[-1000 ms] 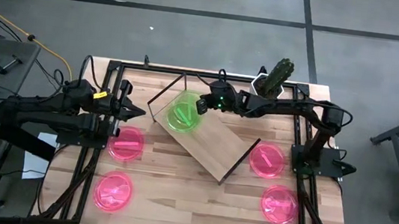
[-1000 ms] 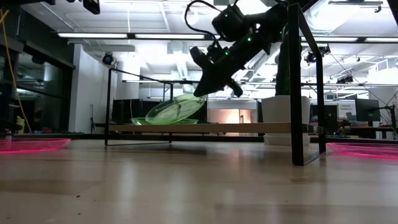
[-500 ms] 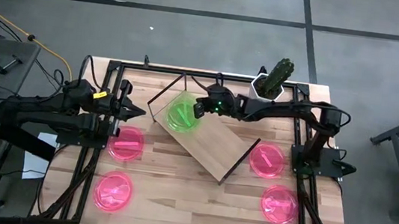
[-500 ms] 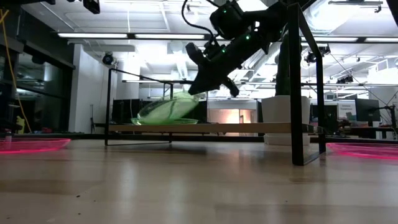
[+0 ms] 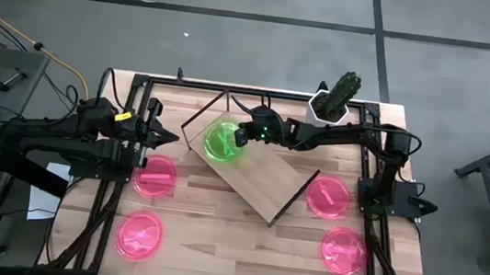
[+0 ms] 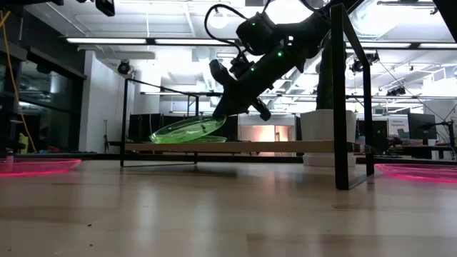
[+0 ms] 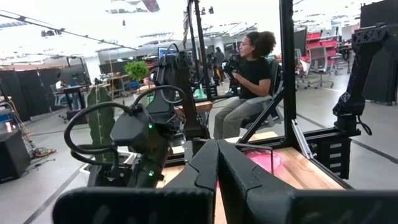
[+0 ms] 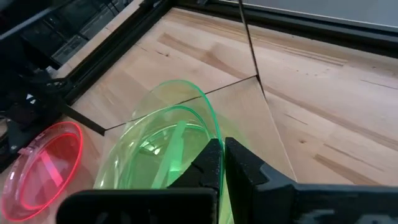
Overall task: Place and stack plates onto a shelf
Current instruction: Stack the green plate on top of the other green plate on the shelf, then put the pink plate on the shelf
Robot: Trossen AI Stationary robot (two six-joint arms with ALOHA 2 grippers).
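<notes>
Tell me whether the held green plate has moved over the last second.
Yes. In the right pincer, the green plate tipped down toward the shelf.

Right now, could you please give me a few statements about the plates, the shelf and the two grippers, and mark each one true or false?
1. The right gripper is shut on the rim of a round translucent green plastic plate over the light wooden shelf board. True.
2. That green plate lies flat and alone on the board. False: in the low view it tilts, its far edge down on a second green plate under it.
3. Four pink-red translucent plates rest on the wooden tabletop, two on each side of the shelf. True.
4. The left gripper holds a pink plate. False: it is shut on nothing, above the tabletop left of the shelf.
</notes>
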